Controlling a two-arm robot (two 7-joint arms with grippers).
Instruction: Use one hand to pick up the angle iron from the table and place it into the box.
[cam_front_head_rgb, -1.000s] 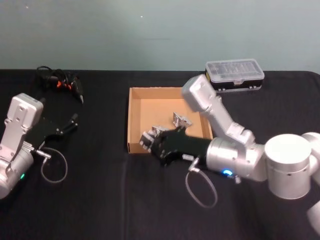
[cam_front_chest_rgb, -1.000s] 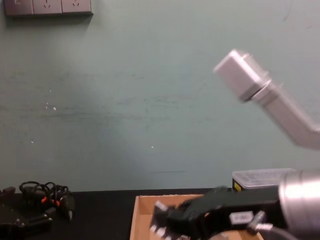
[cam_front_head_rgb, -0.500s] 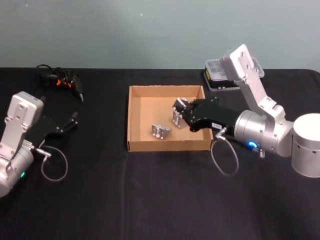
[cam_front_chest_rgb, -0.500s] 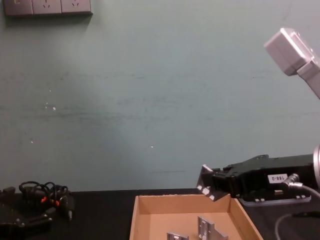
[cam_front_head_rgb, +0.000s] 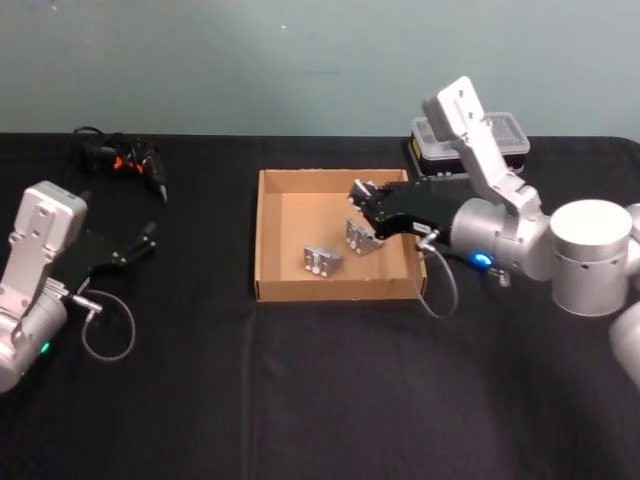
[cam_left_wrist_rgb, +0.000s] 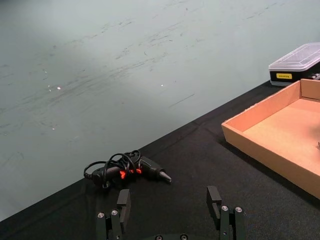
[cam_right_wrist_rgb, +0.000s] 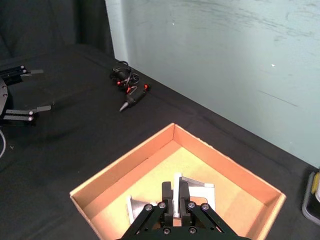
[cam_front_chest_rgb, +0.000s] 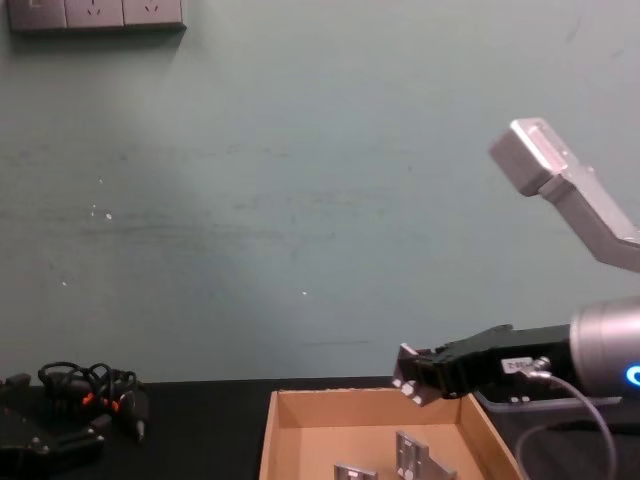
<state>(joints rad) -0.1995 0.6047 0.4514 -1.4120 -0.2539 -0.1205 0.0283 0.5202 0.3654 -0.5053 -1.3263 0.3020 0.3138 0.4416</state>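
The tan cardboard box (cam_front_head_rgb: 256, 250) sits mid-table on the black tabletop (cam_front_head_rgb: 300, 380). Two metal angle irons lie inside it: one near the front (cam_front_head_rgb: 322, 260), one toward the right wall (cam_front_head_rgb: 362, 238). Both show again in the chest view (cam_front_chest_rgb: 352, 472) (cam_front_chest_rgb: 412, 458) and the right wrist view (cam_right_wrist_rgb: 134, 205) (cam_right_wrist_rgb: 197, 187). My right gripper (cam_front_head_rgb: 356, 195) hovers above the box's right half, over the right-hand angle iron, shut on a third angle iron. My left gripper (cam_front_head_rgb: 148, 240) rests parked at the far left, open (cam_left_wrist_rgb: 169, 210).
A black case with a clear lid (cam_front_head_rgb: 470, 145) stands behind the box at the right, close to my right arm. A small power tool with coiled cable (cam_front_head_rgb: 120, 160) lies at the back left. A loose wire loop (cam_front_head_rgb: 108, 335) hangs by my left arm.
My right gripper moved from the box's front-left edge back over its right half. The angle iron it carried is still in its grip. The left arm stayed put.
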